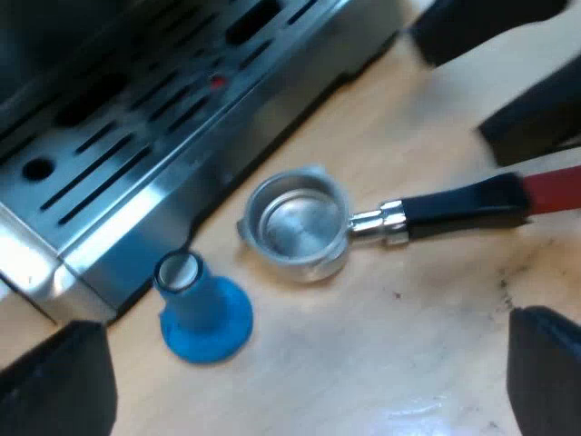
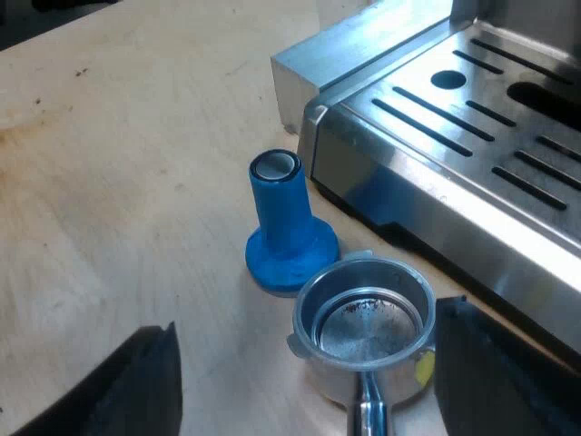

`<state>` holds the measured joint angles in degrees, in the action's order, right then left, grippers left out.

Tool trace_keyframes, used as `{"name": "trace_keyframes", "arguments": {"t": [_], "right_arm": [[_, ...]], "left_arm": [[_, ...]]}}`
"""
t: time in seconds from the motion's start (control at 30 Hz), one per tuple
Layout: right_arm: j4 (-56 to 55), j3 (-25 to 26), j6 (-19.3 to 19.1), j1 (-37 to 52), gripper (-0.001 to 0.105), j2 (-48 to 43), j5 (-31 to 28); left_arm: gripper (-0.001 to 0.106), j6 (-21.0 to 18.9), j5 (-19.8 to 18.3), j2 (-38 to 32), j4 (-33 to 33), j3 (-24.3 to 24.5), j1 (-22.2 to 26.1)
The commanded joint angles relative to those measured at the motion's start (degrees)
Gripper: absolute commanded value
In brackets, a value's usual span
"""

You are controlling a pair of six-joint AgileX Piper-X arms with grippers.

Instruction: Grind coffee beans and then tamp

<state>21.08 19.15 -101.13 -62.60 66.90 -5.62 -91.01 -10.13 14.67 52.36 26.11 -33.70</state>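
The metal holder (image 1: 300,222) lies loose on the wooden table (image 1: 381,363), just beside the front of the espresso machine (image 1: 163,118). Its basket is up and bare but for a few dark specks, so by my reckoning the grinding has not begun. The blue tamper (image 1: 204,313) stands upright on its wide foot between the basket and the machine's corner, close to the basket. The left gripper (image 1: 309,327) hangs above both, its fingers spread wide and grasping nothing. The right gripper (image 2: 307,318) is also released, with one finger either side of the basket and the handle running back toward its wrist. The holder looks solid steel: stiff, fairly heavy at the basket end and slick on its rim. The better hold is therefore the dark handle (image 1: 463,204), short of its red end (image 1: 554,186) — taken firmly, since the weight will want to tip it. The tamper looks light and is best gripped round its stem.
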Motion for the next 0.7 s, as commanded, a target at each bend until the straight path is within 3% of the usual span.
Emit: {"name": "trace_keyframes", "arguments": {"t": [0.03,0.2,0.37,0.7], "right_arm": [[1.0,0.2,-0.2,0.3,0.06,-0.1,0.3],[1.0,0.2,-0.2,0.3,0.06,-0.1,0.3],[1.0,0.2,-0.2,0.3,0.06,-0.1,0.3],[1.0,0.2,-0.2,0.3,0.06,-0.1,0.3]], "left_arm": [[0.088,-1.7,1.9,2.7,-0.4,0.9,-0.1],[0.088,-4.4,3.0,9.0,-4.2,1.3,-0.1],[0.088,-11.5,4.9,17.3,-8.5,1.3,-0.1],[0.088,-12.4,9.2,28.8,-12.0,3.9,-0.1]]}}
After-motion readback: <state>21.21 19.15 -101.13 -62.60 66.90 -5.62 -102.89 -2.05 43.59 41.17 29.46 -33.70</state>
